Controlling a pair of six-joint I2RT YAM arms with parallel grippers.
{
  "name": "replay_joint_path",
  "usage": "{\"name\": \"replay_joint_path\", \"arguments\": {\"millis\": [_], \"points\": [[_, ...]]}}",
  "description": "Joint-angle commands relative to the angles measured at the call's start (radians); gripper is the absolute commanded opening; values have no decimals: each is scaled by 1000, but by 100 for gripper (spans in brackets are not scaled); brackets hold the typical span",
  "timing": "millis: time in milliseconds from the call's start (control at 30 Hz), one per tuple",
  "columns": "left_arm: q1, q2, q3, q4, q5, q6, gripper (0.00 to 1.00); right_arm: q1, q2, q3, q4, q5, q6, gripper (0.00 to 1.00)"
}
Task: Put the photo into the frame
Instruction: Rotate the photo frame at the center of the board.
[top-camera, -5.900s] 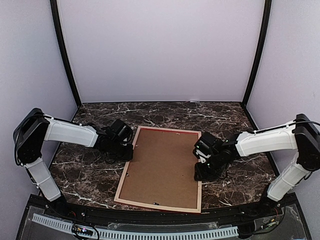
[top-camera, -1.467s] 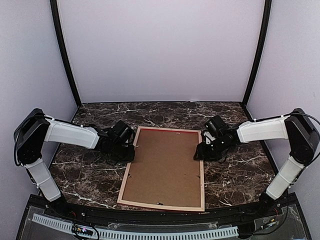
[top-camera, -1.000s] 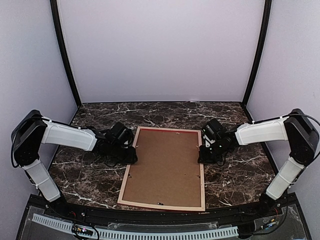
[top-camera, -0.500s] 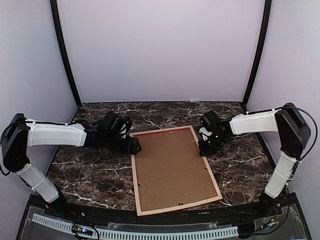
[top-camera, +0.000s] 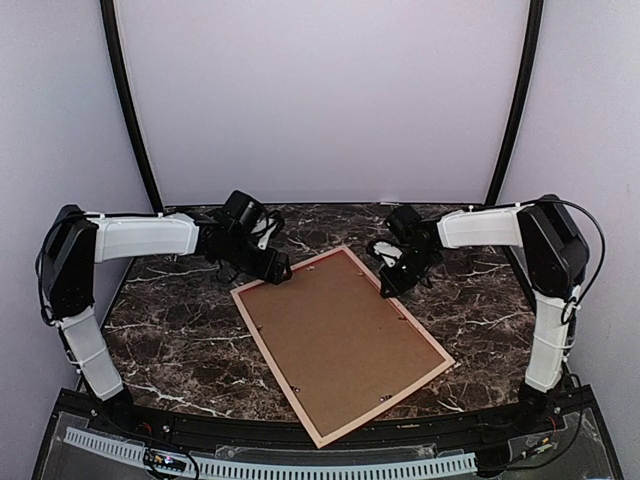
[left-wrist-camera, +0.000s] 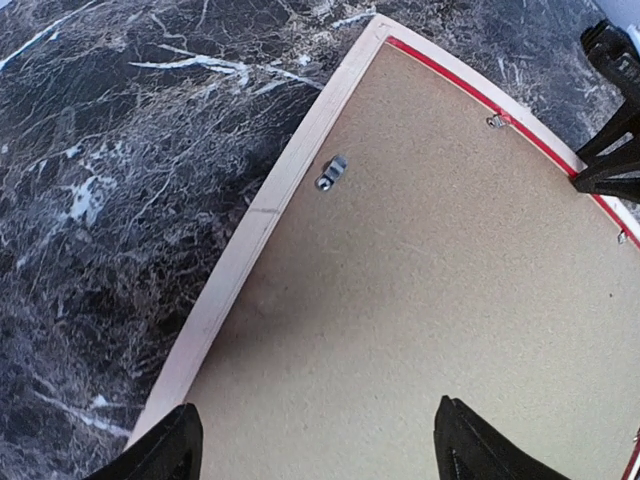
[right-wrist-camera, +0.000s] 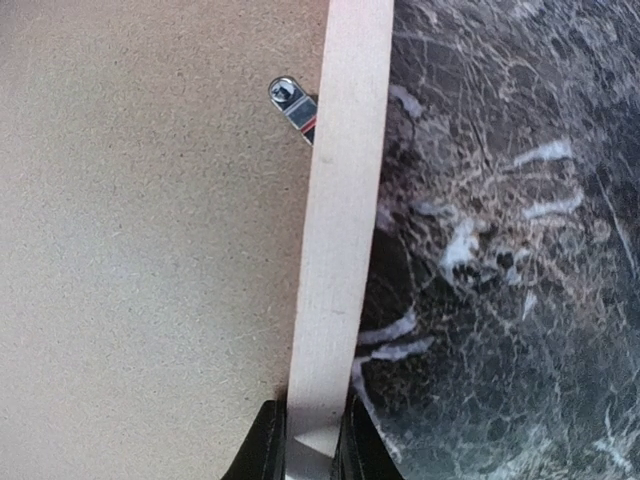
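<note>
the frame (right-wrist-camera: 335, 250) lies face down and slanted on the dark marble counter (top-camera: 170, 340), with one corner close to the near edge and the brown backing board (top-camera: 340, 335) facing up. further back, the right tool (right-wrist-camera: 310, 445) is clenched on the pale right rail. at the far left corner, the left tool (left-wrist-camera: 315, 452) hangs released, its fingers wide apart over the board.

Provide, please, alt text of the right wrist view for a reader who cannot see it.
The right claw pinches the pale wooden rail of the frame, which runs up the middle of the picture. The brown backing board with a small metal clip fills the left, the dark marble table the right.
</note>
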Motion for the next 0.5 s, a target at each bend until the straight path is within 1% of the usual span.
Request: {"name": "replay_joint_path", "arguments": {"millis": [0, 33, 133, 233, 333, 467], "points": [[16, 96, 104, -126, -11, 135, 82, -17, 69, 69, -60, -90, -165, 12], [26, 127, 132, -142, -20, 144, 82, -19, 77, 79, -61, -88, -166, 15], [48, 176, 172, -141, -15, 165, 82, -28, 79, 88, -52, -84, -162, 31], [76, 233, 214, -133, 24, 193, 82, -38, 50, 70, -23, -89, -140, 41], [91, 282, 263, -149, 41, 225, 80, -46, 11, 47, -6, -81, -107, 46], [106, 347, 302, -164, 37, 251, 74, -53, -50, 11, 9, -76, -62, 48]]}}
